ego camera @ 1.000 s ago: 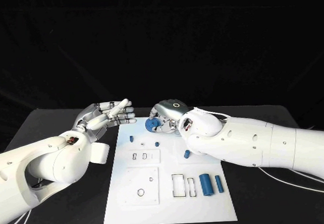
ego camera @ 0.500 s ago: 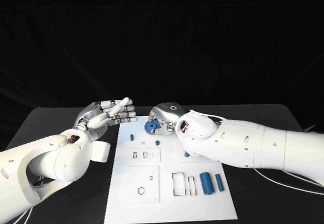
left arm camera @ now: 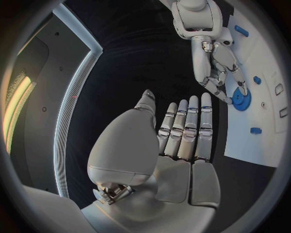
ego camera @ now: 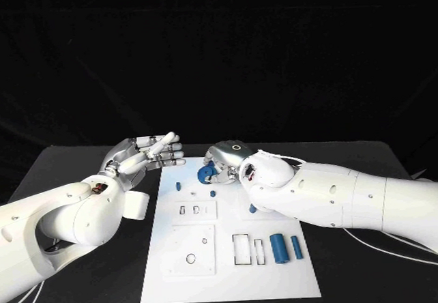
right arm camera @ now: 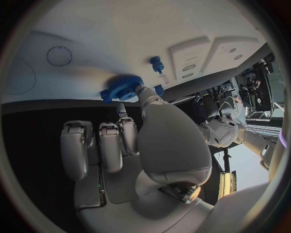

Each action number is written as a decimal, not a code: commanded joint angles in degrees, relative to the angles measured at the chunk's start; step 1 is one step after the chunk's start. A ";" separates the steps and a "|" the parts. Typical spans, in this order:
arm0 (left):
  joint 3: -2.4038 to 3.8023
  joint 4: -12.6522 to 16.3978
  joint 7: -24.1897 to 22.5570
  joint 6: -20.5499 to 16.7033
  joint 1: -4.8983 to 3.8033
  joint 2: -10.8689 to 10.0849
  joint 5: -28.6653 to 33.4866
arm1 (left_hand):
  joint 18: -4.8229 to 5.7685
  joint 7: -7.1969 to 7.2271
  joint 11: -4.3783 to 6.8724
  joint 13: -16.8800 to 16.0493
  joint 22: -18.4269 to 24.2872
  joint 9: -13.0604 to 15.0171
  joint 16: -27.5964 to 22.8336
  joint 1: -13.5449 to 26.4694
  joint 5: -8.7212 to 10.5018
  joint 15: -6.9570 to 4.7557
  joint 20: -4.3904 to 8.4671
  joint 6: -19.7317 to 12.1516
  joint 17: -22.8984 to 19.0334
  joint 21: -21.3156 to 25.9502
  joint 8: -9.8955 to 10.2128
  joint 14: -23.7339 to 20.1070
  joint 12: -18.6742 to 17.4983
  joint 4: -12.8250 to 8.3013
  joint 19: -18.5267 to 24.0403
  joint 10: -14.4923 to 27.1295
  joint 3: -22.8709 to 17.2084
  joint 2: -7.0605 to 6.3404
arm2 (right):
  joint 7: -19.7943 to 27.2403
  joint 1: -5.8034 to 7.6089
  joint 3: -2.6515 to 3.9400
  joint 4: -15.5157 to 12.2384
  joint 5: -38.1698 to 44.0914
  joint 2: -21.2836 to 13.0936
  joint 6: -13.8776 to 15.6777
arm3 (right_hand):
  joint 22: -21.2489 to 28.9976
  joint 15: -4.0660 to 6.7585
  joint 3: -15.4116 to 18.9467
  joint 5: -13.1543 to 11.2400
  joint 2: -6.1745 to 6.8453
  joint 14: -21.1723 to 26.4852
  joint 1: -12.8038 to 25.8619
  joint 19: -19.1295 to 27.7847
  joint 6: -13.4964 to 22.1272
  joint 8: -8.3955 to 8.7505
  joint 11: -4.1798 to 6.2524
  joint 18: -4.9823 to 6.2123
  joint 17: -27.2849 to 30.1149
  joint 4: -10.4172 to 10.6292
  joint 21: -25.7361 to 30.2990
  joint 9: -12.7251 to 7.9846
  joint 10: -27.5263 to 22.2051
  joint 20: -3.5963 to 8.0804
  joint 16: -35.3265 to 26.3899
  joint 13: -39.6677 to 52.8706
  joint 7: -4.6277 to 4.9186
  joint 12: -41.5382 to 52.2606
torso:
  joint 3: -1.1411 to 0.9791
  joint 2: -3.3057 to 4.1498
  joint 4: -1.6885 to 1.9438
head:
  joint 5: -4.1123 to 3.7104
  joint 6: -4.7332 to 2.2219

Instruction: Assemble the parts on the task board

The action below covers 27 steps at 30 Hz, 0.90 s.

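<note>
The white task board (ego camera: 230,274) lies in the middle of the black table. My right hand (ego camera: 230,159) hangs over the board's far end and pinches a blue gear (ego camera: 208,172) between its thumb and fingertips; the gear (right arm camera: 124,89) is just above the board (right arm camera: 121,29). From the left wrist the gear (left arm camera: 241,100) sits at the right hand's (left arm camera: 218,63) fingertips. My left hand (ego camera: 145,155) is raised beside the board's far left corner, fingers straight and apart, holding nothing. Small blue parts (ego camera: 178,186) (ego camera: 212,193) (ego camera: 253,208) stand on the board.
Two blue cylinders (ego camera: 279,249) (ego camera: 296,248) lie near the board's right edge beside rectangular slots (ego camera: 242,250). Raised white plates with holes (ego camera: 195,211) (ego camera: 190,252) occupy its left side. A blue peg (right arm camera: 157,63) stands close to the gear.
My right hand has sunk a little with the gear toward the board's far end, and its arm has shifted left. The left hand has barely moved.
</note>
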<state>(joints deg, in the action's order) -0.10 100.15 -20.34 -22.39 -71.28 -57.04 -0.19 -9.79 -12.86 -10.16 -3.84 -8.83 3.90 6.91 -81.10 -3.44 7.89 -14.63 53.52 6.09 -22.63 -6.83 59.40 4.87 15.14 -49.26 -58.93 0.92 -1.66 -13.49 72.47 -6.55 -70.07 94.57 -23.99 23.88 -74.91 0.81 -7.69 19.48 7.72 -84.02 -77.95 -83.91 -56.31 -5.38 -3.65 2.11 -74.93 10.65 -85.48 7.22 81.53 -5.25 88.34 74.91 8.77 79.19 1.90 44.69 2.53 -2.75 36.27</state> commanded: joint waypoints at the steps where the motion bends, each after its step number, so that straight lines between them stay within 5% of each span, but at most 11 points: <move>1: 0.05 0.17 -0.29 0.87 -0.07 0.07 0.09 | -0.73 -0.13 -0.05 -0.03 0.12 -0.02 -0.37 -0.60 0.26 0.22 0.07 0.32 0.10 -0.07 0.45 -0.01 -0.35 -0.43 -0.09 -0.42 -0.05 0.35 | -1.33 0.01 -0.03 0.19 0.62 0.04 -0.97 | -9.42 -0.51 0.07 -0.33 0.76 -5.04 0.29 -1.57 0.68 0.40 -0.21 -0.46 -10.99 0.47 0.42 -0.10 -0.54 -0.46 0.20 3.54 -0.02 -0.31 | 0.02 0.01 0.03 | -0.12 -0.02; 9: 0.05 0.20 -0.22 0.83 -0.07 -0.01 0.09 | -0.73 -0.13 -0.05 -0.02 0.12 -0.02 -0.39 -0.61 0.26 0.22 0.07 0.32 0.10 -0.07 0.46 -0.01 -0.36 -0.44 -0.09 -0.42 -0.04 0.35 | -1.05 0.00 -0.06 0.01 0.11 -0.08 -1.24 | -9.57 -0.92 1.19 -2.27 1.34 -5.12 2.79 -1.66 1.35 1.03 -0.60 -0.47 -11.37 2.80 0.40 -0.04 -0.57 -0.97 0.34 3.59 0.31 -0.27 | 0.01 0.03 -0.01 | -0.08 -0.15; 15: 0.05 0.21 -0.21 0.78 -0.07 -0.01 0.09 | -0.73 -0.13 -0.05 -0.02 0.12 -0.02 -0.39 -0.61 0.26 0.22 0.07 0.32 0.10 -0.07 0.46 -0.01 -0.36 -0.44 -0.09 -0.42 -0.04 0.35 | -0.87 0.00 -0.06 -0.71 -0.72 -0.57 -2.01 | -9.95 -0.74 1.88 -0.44 0.20 -5.27 6.83 -1.94 -0.46 0.31 -0.27 -0.55 -12.04 6.02 0.15 0.49 0.53 -0.97 0.59 4.95 -0.16 1.10 | 0.03 0.01 0.04 | -0.11 -0.18; 22: 0.05 -0.03 -0.18 0.79 -0.07 -0.25 0.09 | -0.73 -0.13 -0.05 -0.02 0.12 -0.02 -0.39 -0.61 0.26 0.22 0.07 0.32 0.10 -0.07 0.46 -0.01 -0.36 -0.44 -0.09 -0.42 -0.04 0.35 | 4.87 0.16 0.18 -5.11 -6.47 -5.09 8.50 | -10.01 -0.59 1.28 -0.03 0.12 -5.24 5.79 -1.96 -0.55 0.53 -0.15 -0.55 -11.95 5.30 0.17 0.57 1.21 -0.81 0.55 5.83 -0.25 1.96 | -0.20 -0.24 -0.40 | -0.19 -0.51; 27: 0.05 -0.52 -0.17 0.83 -0.07 -0.16 0.20 | -0.73 -0.13 -0.05 -0.02 0.12 -0.02 -0.39 -0.61 0.26 0.22 0.07 0.32 0.10 -0.07 0.46 -0.01 -0.36 -0.44 -0.09 -0.42 -0.04 0.35 | 9.17 1.52 0.55 -9.26 -12.86 -11.27 9.43 | -9.36 -0.64 0.20 -0.30 0.29 -5.12 2.63 -1.38 -0.36 0.94 -0.22 -0.34 -11.47 3.65 0.88 0.56 0.86 -0.81 0.36 5.55 -0.12 1.61 | -0.32 -0.60 -0.91 | -0.49 -0.75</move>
<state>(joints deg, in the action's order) -0.10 99.66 -20.26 -22.40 -71.28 -57.33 -0.18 -9.80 -12.86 -10.16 -3.84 -8.77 3.91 6.84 -81.41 -3.44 7.89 -14.63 53.52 6.12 -22.63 -6.59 59.40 4.87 15.14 -49.26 -58.93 0.92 -1.35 -9.34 73.69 -6.05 -78.74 87.81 -34.46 29.88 -74.95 0.41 -7.62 19.40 8.01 -84.03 -75.08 -84.13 -56.52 -4.62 -3.75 2.13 -74.91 14.60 -84.72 7.74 82.48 -5.85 88.67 74.90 8.58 80.97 1.69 44.37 1.99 -3.11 35.67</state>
